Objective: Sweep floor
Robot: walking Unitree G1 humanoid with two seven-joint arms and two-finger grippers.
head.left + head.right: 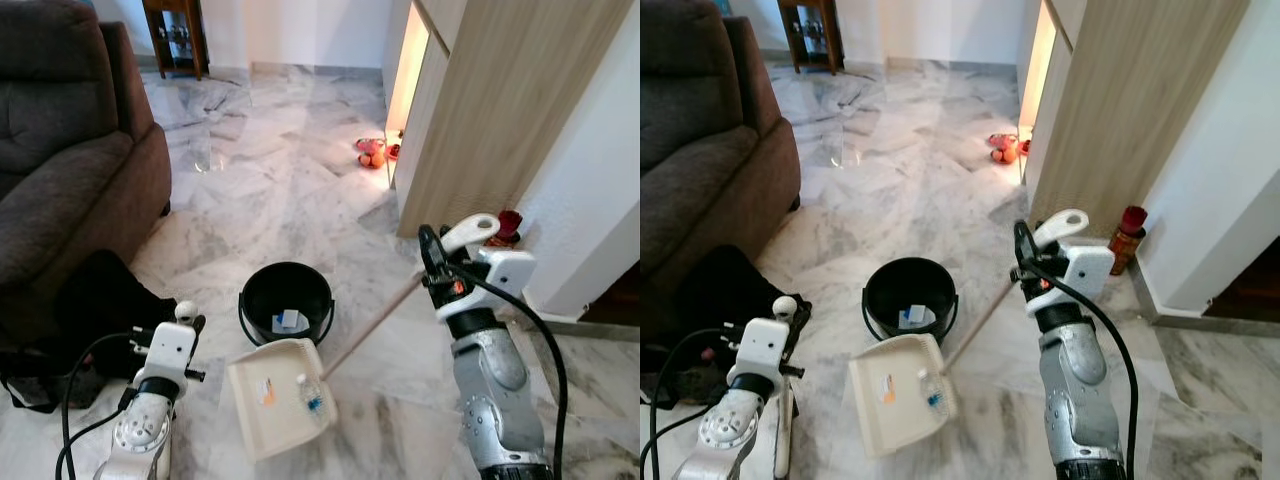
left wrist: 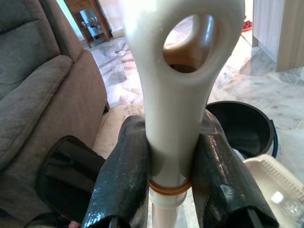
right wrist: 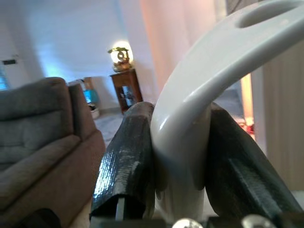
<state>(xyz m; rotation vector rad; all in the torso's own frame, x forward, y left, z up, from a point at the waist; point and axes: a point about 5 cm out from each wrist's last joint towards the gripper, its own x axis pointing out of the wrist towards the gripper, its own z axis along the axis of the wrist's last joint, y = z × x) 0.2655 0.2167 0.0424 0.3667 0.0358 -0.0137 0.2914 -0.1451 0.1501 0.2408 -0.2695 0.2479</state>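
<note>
A dark grey fabric sofa (image 1: 60, 150) fills the upper left, with a black bag (image 1: 100, 300) at its foot. A light wooden cabinet (image 1: 500, 110) rises at upper right. At lower centre a round black plastic bucket (image 1: 286, 300) stands just above a cream plastic dustpan (image 1: 275, 395) that holds a small clear bottle (image 1: 312, 395). The dustpan's long handle runs diagonally up and right to the right gripper (image 3: 178, 156), whose jaws are clamped on its white looped end. At lower left, the left gripper (image 2: 173, 175) is clamped on the white loop-topped broom handle (image 2: 178, 71), which stands roughly upright.
</note>
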